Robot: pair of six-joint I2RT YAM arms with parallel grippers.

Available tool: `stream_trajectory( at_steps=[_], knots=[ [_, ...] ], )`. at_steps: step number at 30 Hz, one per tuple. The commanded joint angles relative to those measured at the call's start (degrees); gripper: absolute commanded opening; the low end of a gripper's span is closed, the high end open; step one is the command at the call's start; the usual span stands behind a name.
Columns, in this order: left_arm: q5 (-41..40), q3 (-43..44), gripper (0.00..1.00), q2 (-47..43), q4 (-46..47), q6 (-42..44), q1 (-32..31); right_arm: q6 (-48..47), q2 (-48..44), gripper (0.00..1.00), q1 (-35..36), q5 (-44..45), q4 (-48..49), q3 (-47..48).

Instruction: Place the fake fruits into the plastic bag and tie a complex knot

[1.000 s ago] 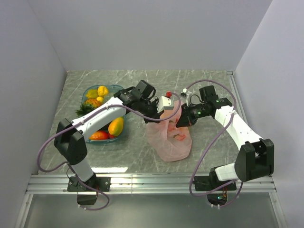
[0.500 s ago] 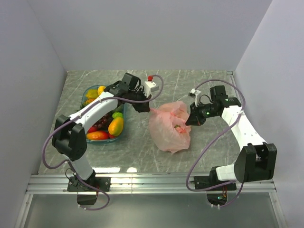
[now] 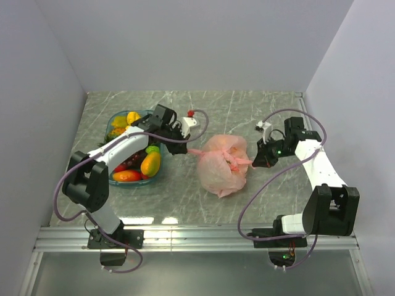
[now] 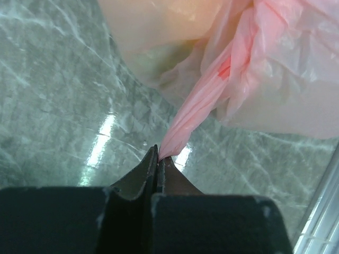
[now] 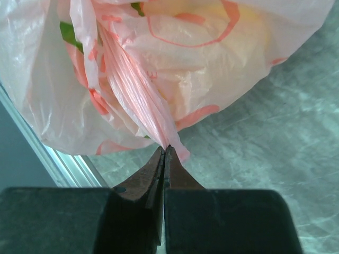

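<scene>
Pinching at both ends: the left gripper (image 4: 157, 153) has its jaws pressed together on the tip of the left tail (image 4: 198, 103), a thin twisted strand of pink film. The right gripper (image 5: 165, 151) is clamped the same way on the right tail (image 5: 135, 100). Both strands run taut back to the plastic bag (image 3: 223, 166), which rests on the table between the two arms. The opposed outward pull looks meant to cinch the knot (image 3: 233, 158) bunched at the bag's top. Green and yellow fake fruits (image 5: 66, 32) show through the film. Beside the left arm sits a clear teal tray (image 3: 113, 117) with a mango (image 3: 150, 164), a red piece (image 3: 128, 176) and others in it, so not all the fruit is bagged. Surface: grey-green marbled tabletop (image 3: 265, 117), glossy, streaked with reflected light. Beyond it, plain pale walls (image 3: 197, 43) close in the left, back and right.
</scene>
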Motion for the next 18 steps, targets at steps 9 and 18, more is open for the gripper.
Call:
stream_trajectory(
  at_steps=[9, 18],
  knots=[
    [-0.74, -4.76, 0.22, -4.80, -0.16, 10.15, -3.52, -4.62, -4.21, 0.21, 3.67, 9.41, -3.16, -1.72],
    [3.66, -0.02, 0.53, -0.85, -5.51, 12.69, -3.61, -0.57, -6.15, 0.57, 14.39, 16.01, 4.05, -4.18]
  ],
)
